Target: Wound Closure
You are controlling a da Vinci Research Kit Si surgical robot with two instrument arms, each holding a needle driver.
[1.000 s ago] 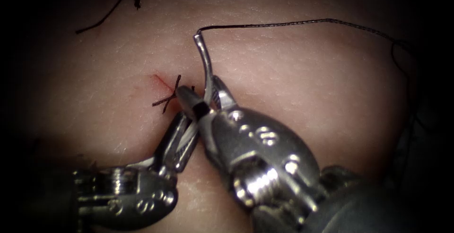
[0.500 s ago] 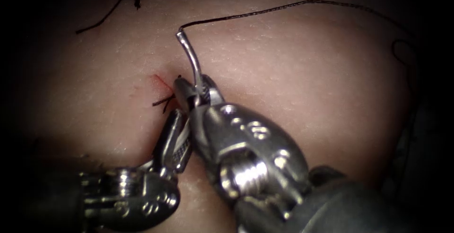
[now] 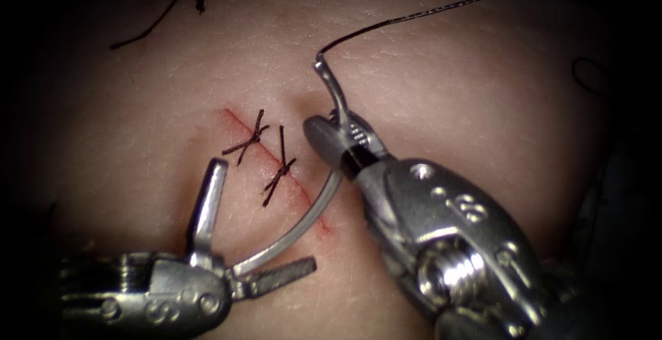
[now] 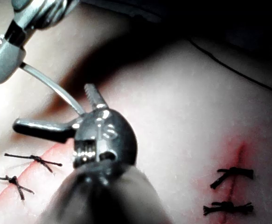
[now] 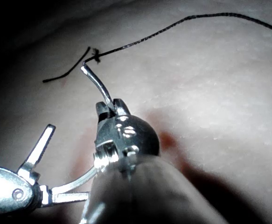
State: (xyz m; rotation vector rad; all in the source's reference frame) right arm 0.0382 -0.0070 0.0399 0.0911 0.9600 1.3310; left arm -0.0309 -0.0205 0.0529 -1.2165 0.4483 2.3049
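My right tool (image 3: 327, 130) is shut on the curved needle (image 3: 303, 219) about a third of the way from its thread end, just right of the cut (image 3: 314, 216). The needle arcs down-left above the tissue, not in it. Its point end lies between the jaws of my left tool (image 3: 265, 214), which stands wide open and grips nothing. Black thread (image 3: 414, 16) leaves the needle's upper end toward the far right. In the right wrist view the right tool (image 5: 111, 105) clamps the needle (image 5: 96, 84). In the left wrist view the left tool (image 4: 52, 106) gapes around the needle (image 4: 52, 88).
Two tied stitches (image 3: 247, 140) (image 3: 279, 167) cross the red cut. Cut thread ends (image 3: 148, 26) lie at the far left of the tissue. A thread loop (image 3: 586, 71) rests at the right edge. The left wrist view shows a second stitched cut (image 4: 233, 172).
The left jaws opened, let go of the needle and drew back down-left. The right jaws closed on the needle and carried it to the right, uncovering both stitches.
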